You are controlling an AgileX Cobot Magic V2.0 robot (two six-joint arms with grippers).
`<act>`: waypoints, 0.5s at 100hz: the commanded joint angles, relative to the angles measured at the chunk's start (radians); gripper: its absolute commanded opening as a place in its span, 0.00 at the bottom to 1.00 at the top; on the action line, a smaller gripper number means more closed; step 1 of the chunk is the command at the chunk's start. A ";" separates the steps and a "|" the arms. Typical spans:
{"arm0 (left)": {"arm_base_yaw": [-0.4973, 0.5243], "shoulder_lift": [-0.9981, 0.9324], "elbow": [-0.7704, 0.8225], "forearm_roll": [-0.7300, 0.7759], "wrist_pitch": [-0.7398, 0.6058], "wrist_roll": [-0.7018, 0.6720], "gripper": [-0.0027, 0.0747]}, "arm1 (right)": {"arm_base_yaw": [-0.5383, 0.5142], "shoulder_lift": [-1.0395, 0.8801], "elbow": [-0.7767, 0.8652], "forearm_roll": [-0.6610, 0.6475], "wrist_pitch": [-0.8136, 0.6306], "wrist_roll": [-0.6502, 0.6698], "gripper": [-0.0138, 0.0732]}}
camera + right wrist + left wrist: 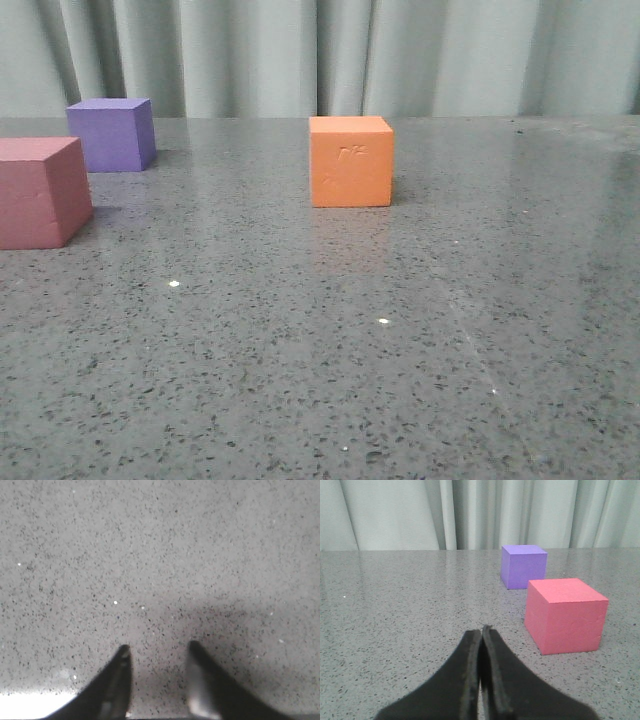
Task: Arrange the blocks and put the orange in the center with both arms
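The orange cube (351, 161) with faint scratch marks stands alone near the middle of the grey speckled tabletop (330, 360). The pink-red cube (40, 192) sits at the left edge, with the purple cube (112, 134) behind it. Neither arm shows in the front view. In the left wrist view my left gripper (481, 628) is shut and empty, low over the table, with the pink-red cube (565, 615) just ahead to one side and the purple cube (523, 566) beyond it. My right gripper (156, 650) is open and empty over bare tabletop.
A pale pleated curtain (320, 55) hangs behind the table's far edge. The right wrist view shows only speckled stone (160, 555) under the fingers.
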 commanded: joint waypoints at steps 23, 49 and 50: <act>0.003 -0.033 0.055 0.000 -0.084 0.001 0.01 | -0.003 0.002 -0.022 -0.008 0.014 -0.011 0.08; 0.003 -0.033 0.037 -0.160 -0.231 0.001 0.01 | -0.003 0.002 -0.022 -0.008 0.014 -0.011 0.08; 0.003 -0.033 0.035 -0.167 -0.239 -0.001 0.01 | -0.003 0.002 -0.022 -0.008 0.014 -0.011 0.08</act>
